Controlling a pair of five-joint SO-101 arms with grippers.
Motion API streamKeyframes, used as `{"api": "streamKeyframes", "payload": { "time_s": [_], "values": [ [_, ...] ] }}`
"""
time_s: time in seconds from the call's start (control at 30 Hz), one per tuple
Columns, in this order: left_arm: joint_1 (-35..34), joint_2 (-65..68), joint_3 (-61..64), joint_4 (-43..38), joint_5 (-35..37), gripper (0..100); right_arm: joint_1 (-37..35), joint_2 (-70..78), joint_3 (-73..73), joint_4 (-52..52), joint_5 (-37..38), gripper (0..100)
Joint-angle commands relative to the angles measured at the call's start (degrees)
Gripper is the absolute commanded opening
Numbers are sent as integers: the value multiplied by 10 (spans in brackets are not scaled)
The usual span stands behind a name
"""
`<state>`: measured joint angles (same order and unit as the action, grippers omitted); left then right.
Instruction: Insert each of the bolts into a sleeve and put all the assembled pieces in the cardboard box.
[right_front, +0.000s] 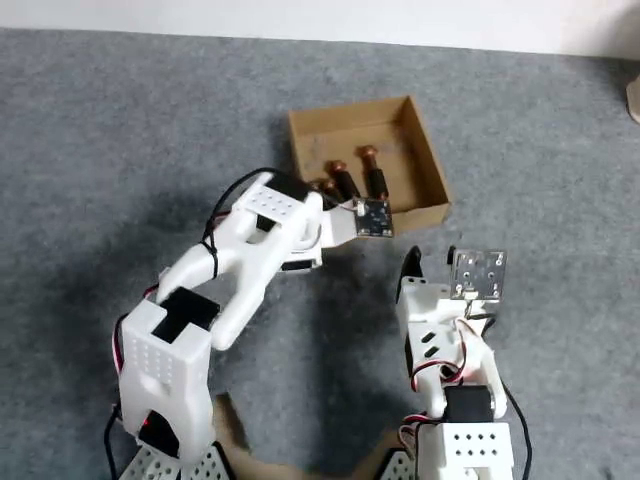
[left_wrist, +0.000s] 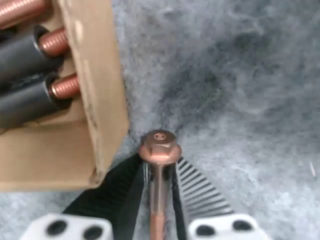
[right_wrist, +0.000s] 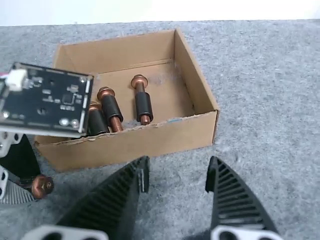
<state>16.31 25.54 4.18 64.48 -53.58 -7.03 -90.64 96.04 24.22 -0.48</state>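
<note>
your left gripper (left_wrist: 161, 167) is squeezing a bolt (left_wrist: 160, 148) between its two black fingers (left_wrist: 122, 187). the bolt is shiny copper, with a six-sided head and a round collar under it. the head sticks out past the fingertips, and the shaft is bare where you can see it. the bolt is just outside the box (left_wrist: 97, 80), close to a corner, over the grey mat (left_wrist: 240, 75). you can't tell if it touches the mat.

the box is brown cardboard with low walls and an open top. four finished pieces (right_wrist: 110, 107) lie inside it, side by side. each one is a copper bolt pushed through a short black sleeve (right_wrist: 143, 103), with the head at one end and the thread poking out the other.

your right gripper (right_wrist: 179, 167) is partly open and holds nothing. it sits low over the mat, just in front of the box's near wall, beside the left gripper.
</note>
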Motion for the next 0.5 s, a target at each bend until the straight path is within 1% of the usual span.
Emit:
{"api": "streamKeyframes", "payload": {
  "time_s": [0.0,0.07,0.13,0.3,0.4,0.47],
  "values": [
    [-2,-32,0,32,0,5,4,-7,77,4,-3,177],
    [-2,-58,1,73,8,5,4,-7,77,5,-3,177],
    [-2,-83,1,105,37,5,6,-7,77,5,-3,177],
    [-3,-152,1,162,98,5,6,-7,79,6,-3,177],
    [-3,-196,6,171,158,5,7,-7,79,6,-3,177],
    [-6,-229,31,168,219,5,7,-7,79,6,-3,177]
  ]
}}
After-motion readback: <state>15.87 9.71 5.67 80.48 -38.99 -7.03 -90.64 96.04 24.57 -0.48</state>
